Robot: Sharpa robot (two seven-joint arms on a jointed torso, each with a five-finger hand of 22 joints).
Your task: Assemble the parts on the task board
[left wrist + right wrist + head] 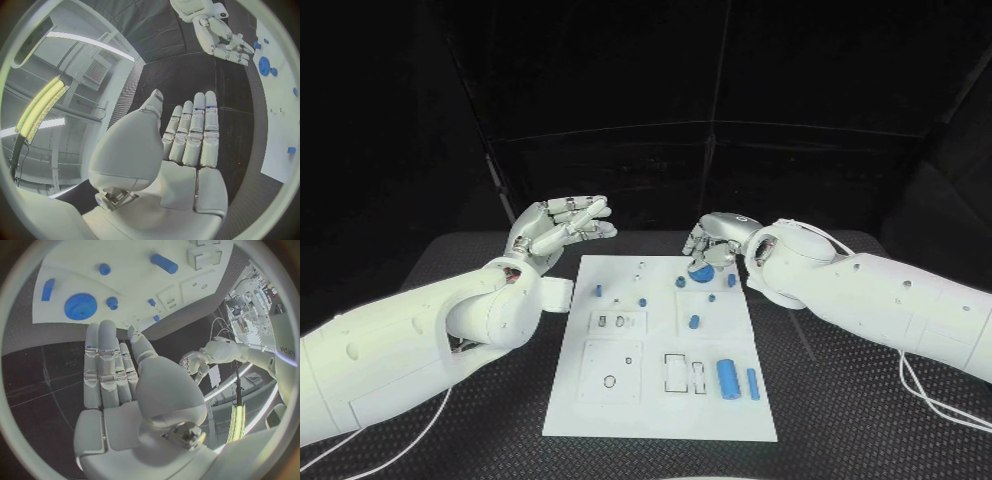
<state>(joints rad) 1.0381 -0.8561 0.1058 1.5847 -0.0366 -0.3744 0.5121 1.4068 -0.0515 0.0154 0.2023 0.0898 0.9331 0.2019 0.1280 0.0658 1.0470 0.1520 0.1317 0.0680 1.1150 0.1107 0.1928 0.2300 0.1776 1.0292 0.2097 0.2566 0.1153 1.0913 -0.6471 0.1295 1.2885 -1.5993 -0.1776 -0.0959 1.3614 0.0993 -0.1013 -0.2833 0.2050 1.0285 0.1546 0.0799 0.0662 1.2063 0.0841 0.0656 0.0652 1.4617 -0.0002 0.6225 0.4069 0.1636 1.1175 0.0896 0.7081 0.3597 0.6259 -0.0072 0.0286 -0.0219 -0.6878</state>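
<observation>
Lying flat in the middle of the table [488,440], the board [661,410] carried its blue parts scattered and mostly loose. A blue gear [701,272] sat at the far right of the board, small pegs [599,291] stood further left, and a cylinder [728,377] lay beside a slimmer bar [753,384] near the right edge on the near side. Several recesses [612,381] in the near half showed no part in them, so assembly was judged to be at an early stage.

The right hand [714,240] hovered just beyond the gear, fingers extended together and holding nothing; the right wrist view showed the fingertips [100,332] close to the gear [80,306] but apart from it. The left hand [563,228] stood raised off the far left corner of the board, fingers together and empty.

Risks noted, as judgement only:
- The gear was thin and flat; a shallow approach could push it along the board rather than lift it.
- A slide to the right could carry it off the edge onto the table.
- Fingers closing wide could knock the small pegs next to the gear.
- The board appeared unclamped; a hard press could shift it and disturb the cylinder and bar.
</observation>
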